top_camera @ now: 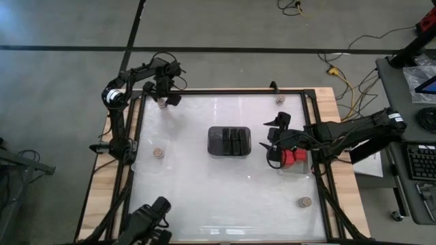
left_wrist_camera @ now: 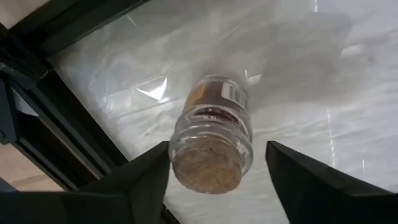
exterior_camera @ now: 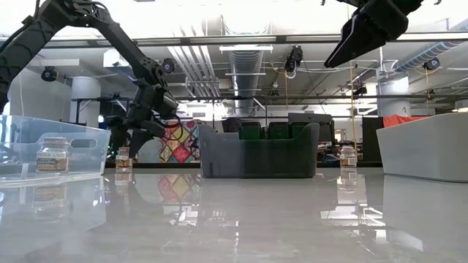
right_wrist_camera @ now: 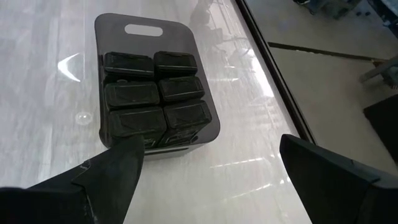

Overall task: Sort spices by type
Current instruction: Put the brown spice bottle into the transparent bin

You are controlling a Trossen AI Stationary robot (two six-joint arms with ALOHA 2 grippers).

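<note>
On the near edge of the desk [top_camera: 225, 204], toward the right, one tan-topped jar [top_camera: 304, 201] stands alone. Farther in on the left side, another jar [top_camera: 158, 153] sits inside a clear shallow tray [exterior_camera: 51, 150], which the low view shows holding it upright.

At mid-depth on the right, the right end effector [top_camera: 274, 139] hangs above the desk with its fingers spread wide and nothing between them. Just beside it lie the bright red blocks [top_camera: 294, 158], grouped in a clear tray at the right rim. In the middle of the desk stands the dark tray [right_wrist_camera: 155, 25], filled with dark grey-black blocks [right_wrist_camera: 155, 93] in two neat rows of three.

At the far left corner, the left end effector [top_camera: 163, 88] is lowered over a third jar [left_wrist_camera: 211, 140]. Its fingers [left_wrist_camera: 140, 186] are open, one on each side of the jar's tan top, and I cannot tell whether they touch the glass. A fourth jar [top_camera: 280, 100] stands near the far right corner, well apart from the others.
</note>
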